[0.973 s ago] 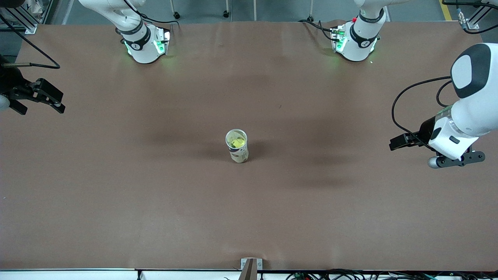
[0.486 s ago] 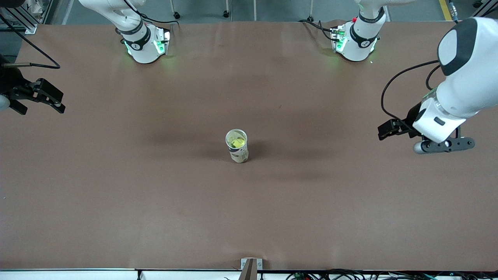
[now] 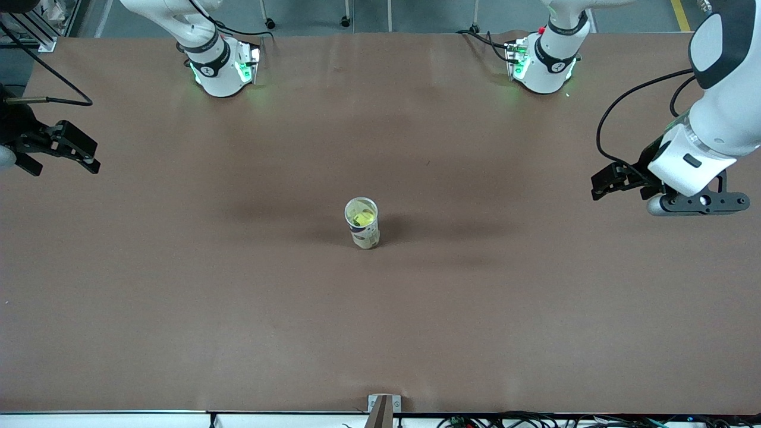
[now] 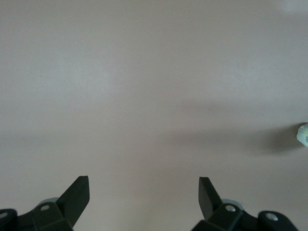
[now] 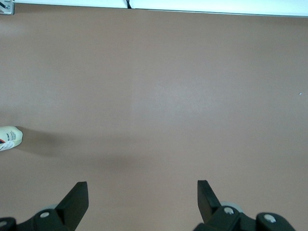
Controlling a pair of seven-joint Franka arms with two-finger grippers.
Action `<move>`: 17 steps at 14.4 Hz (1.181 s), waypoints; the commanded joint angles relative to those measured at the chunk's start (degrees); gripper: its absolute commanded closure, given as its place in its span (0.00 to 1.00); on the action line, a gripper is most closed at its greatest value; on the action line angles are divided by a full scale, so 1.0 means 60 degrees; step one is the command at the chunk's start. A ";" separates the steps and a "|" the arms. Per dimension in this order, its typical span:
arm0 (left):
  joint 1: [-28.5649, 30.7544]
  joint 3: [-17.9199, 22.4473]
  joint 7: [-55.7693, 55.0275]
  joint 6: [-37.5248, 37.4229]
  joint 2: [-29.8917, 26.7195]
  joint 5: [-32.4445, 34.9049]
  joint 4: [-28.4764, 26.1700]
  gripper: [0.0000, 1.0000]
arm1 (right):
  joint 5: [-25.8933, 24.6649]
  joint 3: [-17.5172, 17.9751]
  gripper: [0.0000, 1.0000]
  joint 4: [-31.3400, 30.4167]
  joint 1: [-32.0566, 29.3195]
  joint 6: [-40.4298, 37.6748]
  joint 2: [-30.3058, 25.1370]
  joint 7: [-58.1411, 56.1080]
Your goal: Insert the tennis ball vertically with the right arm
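A clear tube (image 3: 365, 236) with a white label stands upright in the middle of the brown table (image 3: 380, 333). A yellow tennis ball (image 3: 363, 217) sits inside it, seen through the open top. My right gripper (image 3: 64, 167) is open and empty, over the right arm's end of the table, well away from the tube. Its own view shows the open fingers (image 5: 143, 188) over bare table and the tube (image 5: 9, 138) at the edge. My left gripper (image 3: 600, 185) is open and empty over the left arm's end. Its own view (image 4: 144, 185) shows the tube (image 4: 303, 134) at the edge.
The two arm bases (image 3: 221, 65) (image 3: 542, 59) stand along the table's edge farthest from the front camera. A small metal bracket (image 3: 383, 407) sits at the table's near edge. A white strip (image 5: 192, 6) borders the table in the right wrist view.
The left arm has swung away from the near side toward the bases' side of the table, its gripper staying open. The right arm, tube and ball have not moved.
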 commanded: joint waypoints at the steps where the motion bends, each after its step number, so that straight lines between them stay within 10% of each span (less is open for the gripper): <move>1: 0.0003 0.0023 0.0220 -0.0404 -0.0457 -0.0031 0.0004 0.00 | -0.0075 -0.0005 0.00 0.0140 0.0037 -0.0010 0.0089 -0.0036; 17: 0.0092 0.0184 0.0937 -0.0960 -0.1996 0.0127 -0.0656 0.00 | -0.0061 -0.0005 0.00 0.0140 0.0081 0.0004 0.0089 -0.0036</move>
